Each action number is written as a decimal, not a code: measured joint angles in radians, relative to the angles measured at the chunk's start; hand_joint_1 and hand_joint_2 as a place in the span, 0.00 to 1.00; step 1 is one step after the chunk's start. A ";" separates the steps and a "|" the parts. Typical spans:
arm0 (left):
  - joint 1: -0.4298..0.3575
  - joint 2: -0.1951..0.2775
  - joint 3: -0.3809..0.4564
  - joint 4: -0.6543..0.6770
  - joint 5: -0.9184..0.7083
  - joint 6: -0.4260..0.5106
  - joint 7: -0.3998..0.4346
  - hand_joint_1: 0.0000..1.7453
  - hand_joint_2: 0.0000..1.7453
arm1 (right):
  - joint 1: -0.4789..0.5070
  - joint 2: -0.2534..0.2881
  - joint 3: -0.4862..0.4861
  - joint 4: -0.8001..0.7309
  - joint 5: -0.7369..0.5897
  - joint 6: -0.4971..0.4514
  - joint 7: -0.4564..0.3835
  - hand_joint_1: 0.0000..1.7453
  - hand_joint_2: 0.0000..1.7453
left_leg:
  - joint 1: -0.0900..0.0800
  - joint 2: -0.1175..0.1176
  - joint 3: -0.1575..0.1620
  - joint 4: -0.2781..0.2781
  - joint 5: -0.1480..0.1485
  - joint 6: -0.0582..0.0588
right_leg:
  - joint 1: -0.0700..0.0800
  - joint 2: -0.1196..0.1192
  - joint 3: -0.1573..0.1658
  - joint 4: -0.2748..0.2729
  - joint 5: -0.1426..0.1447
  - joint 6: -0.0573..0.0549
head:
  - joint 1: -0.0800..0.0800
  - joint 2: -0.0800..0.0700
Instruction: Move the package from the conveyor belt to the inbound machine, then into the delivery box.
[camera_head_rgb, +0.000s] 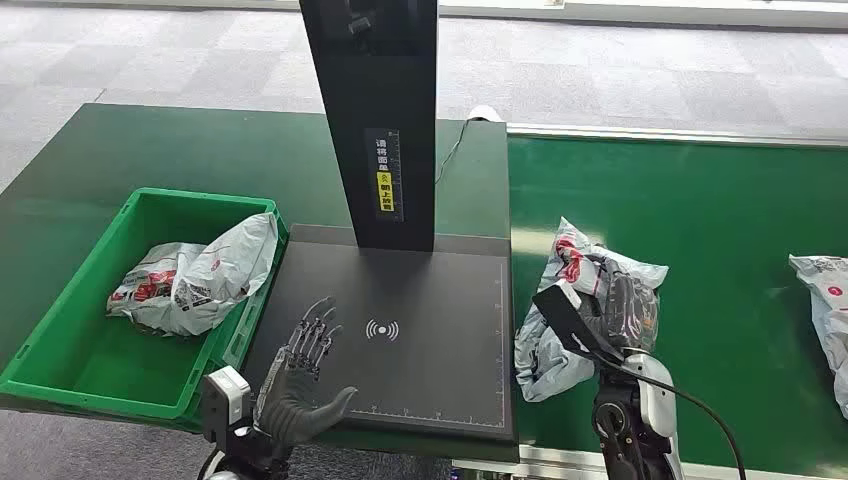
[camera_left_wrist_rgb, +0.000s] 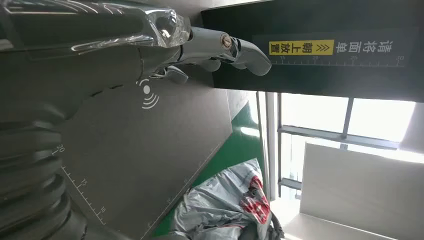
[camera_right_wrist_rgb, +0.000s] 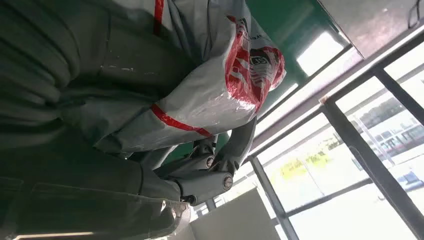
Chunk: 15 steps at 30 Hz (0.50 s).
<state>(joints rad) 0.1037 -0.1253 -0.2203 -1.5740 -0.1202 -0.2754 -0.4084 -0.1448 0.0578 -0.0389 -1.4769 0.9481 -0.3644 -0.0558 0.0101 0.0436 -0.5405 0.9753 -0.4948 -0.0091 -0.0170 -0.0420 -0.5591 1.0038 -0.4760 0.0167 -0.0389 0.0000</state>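
A grey plastic package (camera_head_rgb: 560, 300) with red print lies on the green conveyor belt (camera_head_rgb: 720, 220), just right of the inbound machine's black plate (camera_head_rgb: 420, 340). My right hand (camera_head_rgb: 622, 305) grips it from the near side. The right wrist view has the package (camera_right_wrist_rgb: 210, 95) pressed against the palm with the fingers (camera_right_wrist_rgb: 210, 170) curled round its edge. My left hand (camera_head_rgb: 300, 370) hovers open over the plate's near left corner, holding nothing. In the left wrist view its fingers (camera_left_wrist_rgb: 225, 47) stretch toward the machine's black column (camera_left_wrist_rgb: 340, 65), with the package (camera_left_wrist_rgb: 225, 205) beyond the plate (camera_left_wrist_rgb: 165, 145).
The green delivery box (camera_head_rgb: 60, 350) stands left of the plate with another grey package (camera_head_rgb: 195, 275) inside. The tall black column (camera_head_rgb: 375, 120) rises from the plate's far edge. A further package (camera_head_rgb: 825, 300) lies at the belt's right edge.
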 joint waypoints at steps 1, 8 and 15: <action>0.000 0.000 -0.001 0.000 0.000 0.000 -0.001 0.00 1.00 | 0.000 0.001 -0.002 -0.003 -0.007 -0.014 -0.011 1.00 1.00 | 0.000 0.000 0.000 0.000 0.000 0.000 | 0.000 0.000 0.000 0.000 0.000 0.000 | 0.000 0.000; -0.007 -0.008 -0.006 0.005 0.000 0.005 -0.010 0.00 1.00 | 0.006 0.015 -0.023 -0.058 -0.122 -0.132 -0.151 1.00 1.00 | 0.000 0.000 0.000 0.000 0.000 0.000 | 0.000 0.000 0.000 0.000 0.000 0.000 | 0.000 0.000; -0.038 -0.011 -0.004 0.014 0.017 0.035 -0.062 0.00 1.00 | 0.008 0.033 0.060 -0.077 -0.385 0.157 -0.295 1.00 1.00 | 0.000 -0.001 0.000 0.000 0.000 0.000 | 0.000 -0.001 0.000 0.000 0.000 0.000 | 0.000 0.000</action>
<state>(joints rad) 0.0661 -0.1368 -0.2243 -1.5599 -0.1029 -0.2403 -0.4705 -0.1363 0.0903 0.0215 -1.5536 0.5627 -0.2076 -0.3509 0.0104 0.0430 -0.5406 0.9751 -0.4945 -0.0092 -0.0165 -0.0426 -0.5592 1.0038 -0.4759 0.0166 -0.0392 0.0000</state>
